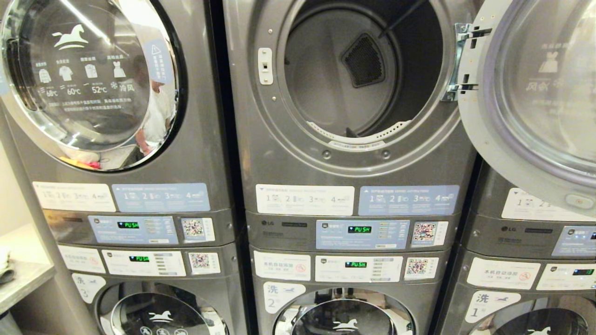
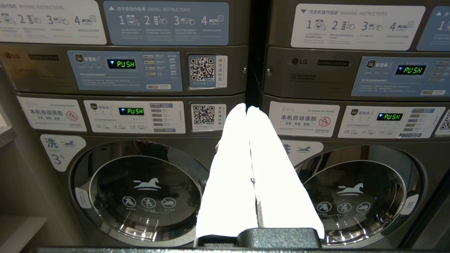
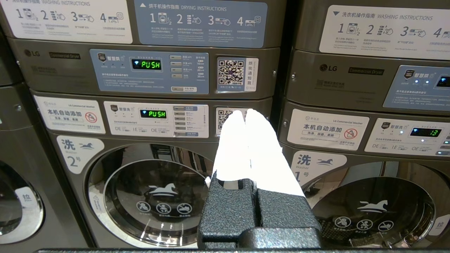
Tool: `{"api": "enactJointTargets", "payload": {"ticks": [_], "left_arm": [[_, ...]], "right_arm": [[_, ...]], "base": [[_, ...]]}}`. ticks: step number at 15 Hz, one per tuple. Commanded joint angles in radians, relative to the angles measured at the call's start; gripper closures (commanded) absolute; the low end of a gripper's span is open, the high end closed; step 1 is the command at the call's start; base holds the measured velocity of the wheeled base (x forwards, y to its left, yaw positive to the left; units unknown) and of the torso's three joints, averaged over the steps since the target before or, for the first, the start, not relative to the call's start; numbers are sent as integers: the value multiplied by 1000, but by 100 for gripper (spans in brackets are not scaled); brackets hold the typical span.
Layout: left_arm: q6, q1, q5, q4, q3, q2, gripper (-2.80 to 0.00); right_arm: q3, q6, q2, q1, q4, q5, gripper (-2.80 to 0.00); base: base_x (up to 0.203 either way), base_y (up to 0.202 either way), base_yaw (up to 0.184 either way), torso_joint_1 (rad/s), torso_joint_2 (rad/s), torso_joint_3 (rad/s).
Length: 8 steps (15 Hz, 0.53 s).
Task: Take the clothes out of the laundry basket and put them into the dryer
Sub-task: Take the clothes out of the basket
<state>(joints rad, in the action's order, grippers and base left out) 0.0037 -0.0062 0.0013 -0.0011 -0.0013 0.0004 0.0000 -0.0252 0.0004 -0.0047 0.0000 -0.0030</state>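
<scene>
Your left gripper and right gripper both hang empty, white fingers pressed together, level with the washers' control panels. Above them, the middle dryer stands with its door swung wide to the right gripper's side, its drum bare of clothes. The neighbouring dryer above your left gripper is closed. No laundry basket appears in any view.

The open dryer loses its top past the frame edge, its swung door runs off the right, panel print too small to read.
</scene>
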Motion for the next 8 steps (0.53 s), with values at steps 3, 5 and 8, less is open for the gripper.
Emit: {"api": "enactJointTargets", "payload": {"ticks": [3, 5, 8], "left_arm": [[2, 0, 0, 1, 0, 0, 0], [4, 0, 0, 3, 0, 0, 0], [4, 0, -1, 3, 0, 0, 0]], "right_arm": [[2, -1, -2, 0, 0, 0, 0], [0, -1, -2, 0, 0, 1, 0], [2, -1, -2, 0, 0, 1, 0]], "base": [[0, 0, 0, 0, 0, 0], [0, 0, 0, 0, 0, 0], [-2, -123, 9, 7, 8, 3]]}}
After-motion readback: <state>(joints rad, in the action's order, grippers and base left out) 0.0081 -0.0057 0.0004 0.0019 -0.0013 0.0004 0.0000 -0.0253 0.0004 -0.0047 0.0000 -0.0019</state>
